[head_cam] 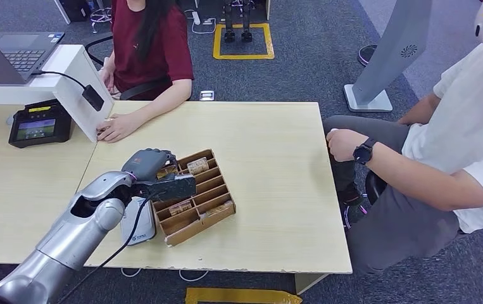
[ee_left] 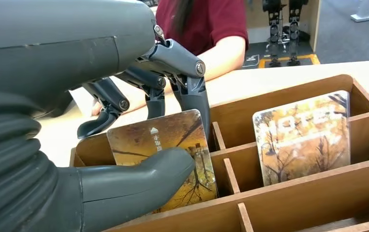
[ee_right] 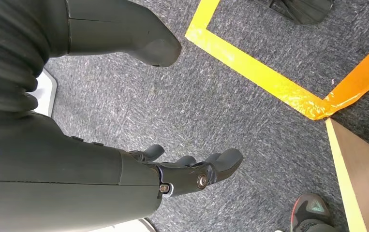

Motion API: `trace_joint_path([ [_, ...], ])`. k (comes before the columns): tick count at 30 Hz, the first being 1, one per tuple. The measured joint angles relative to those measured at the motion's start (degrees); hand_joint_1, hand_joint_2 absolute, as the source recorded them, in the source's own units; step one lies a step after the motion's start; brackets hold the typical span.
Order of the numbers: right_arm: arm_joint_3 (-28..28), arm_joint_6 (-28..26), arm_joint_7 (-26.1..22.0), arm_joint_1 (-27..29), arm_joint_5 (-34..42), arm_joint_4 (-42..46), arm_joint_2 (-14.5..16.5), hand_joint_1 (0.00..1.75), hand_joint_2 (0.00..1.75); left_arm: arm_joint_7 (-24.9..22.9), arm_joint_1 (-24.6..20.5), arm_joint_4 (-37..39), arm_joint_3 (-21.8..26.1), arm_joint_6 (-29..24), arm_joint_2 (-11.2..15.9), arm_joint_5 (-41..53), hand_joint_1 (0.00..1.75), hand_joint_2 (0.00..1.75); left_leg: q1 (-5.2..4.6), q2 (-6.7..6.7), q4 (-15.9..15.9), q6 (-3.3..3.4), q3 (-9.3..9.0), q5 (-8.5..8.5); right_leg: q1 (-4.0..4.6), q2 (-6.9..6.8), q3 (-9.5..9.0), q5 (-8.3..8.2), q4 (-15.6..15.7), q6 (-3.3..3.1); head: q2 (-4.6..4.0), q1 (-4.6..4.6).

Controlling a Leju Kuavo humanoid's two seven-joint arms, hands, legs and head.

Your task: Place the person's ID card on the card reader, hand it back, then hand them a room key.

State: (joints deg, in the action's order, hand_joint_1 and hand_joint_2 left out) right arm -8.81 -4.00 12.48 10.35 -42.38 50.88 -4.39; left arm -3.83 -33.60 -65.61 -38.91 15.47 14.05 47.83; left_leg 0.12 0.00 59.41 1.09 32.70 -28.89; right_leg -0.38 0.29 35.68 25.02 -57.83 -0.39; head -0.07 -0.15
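The left hand (head_cam: 152, 166) is reaching over the wooden tray (head_cam: 225, 209) that is lying on the tabletop (head_cam: 270, 158). In the left wrist view the hand (ee_left: 139, 121) is pinching a room key card (ee_left: 172, 145) between its thick thumb and its dark fingers (ee_left: 192, 92). The card is standing upright in a compartment at one end of the tray (ee_left: 317, 193), with its lower part still down inside the compartment, so it is not lifted out. It is showing an autumn tree print and a small white mark. A second card (ee_left: 302, 137) with the same kind of print is leaning upright in a neighbouring compartment, apart from the hand.

The right hand (ee_right: 192, 174) is hanging beside the robot above the grey carpet floor (ee_right: 230, 96). Its fingers are lightly bent and apart, and it is grasping nothing. Yellow tape (ee_right: 264, 79) is running across the floor near it.

A white card reader (head_cam: 138, 229) is lying on the tabletop just beside the tray, partly hidden under the left arm. A black terminal (head_cam: 35, 124) is sitting further along the tabletop, and a laptop (head_cam: 11, 54) is standing on a raised white shelf behind it.

A person in a dark red shirt (head_cam: 153, 44) is sitting across the tabletop, with one hand (head_cam: 117, 128) resting on it. Another person in a white shirt (head_cam: 466, 139) is sitting at the right side of the tabletop and wearing a black watch (head_cam: 363, 152).
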Motion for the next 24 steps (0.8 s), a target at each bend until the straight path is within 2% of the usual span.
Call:
trace_joint_path([
  [16,-0.4,-0.1,0.0,0.0,0.0,0.0,-0.1,0.00,1.75,0.1,0.0,0.0,0.0,-0.5,0.0,-0.5,1.75,1.75,0.00,0.00,0.0,0.00,0.01,0.00,0.00,0.00,0.00,0.00,0.0,0.00,0.00,0.04],
  [24,-0.5,-0.7,-0.1,0.3,0.9,-0.1,-0.2,0.00,1.75,1.9,-0.2,-2.6,0.1,-1.0,1.2,-6.0,1.75,1.75,0.00,0.00,0.0,0.00,0.02,0.01,0.01,0.00,0.04,0.00,0.0,0.00,0.00,0.04],
])
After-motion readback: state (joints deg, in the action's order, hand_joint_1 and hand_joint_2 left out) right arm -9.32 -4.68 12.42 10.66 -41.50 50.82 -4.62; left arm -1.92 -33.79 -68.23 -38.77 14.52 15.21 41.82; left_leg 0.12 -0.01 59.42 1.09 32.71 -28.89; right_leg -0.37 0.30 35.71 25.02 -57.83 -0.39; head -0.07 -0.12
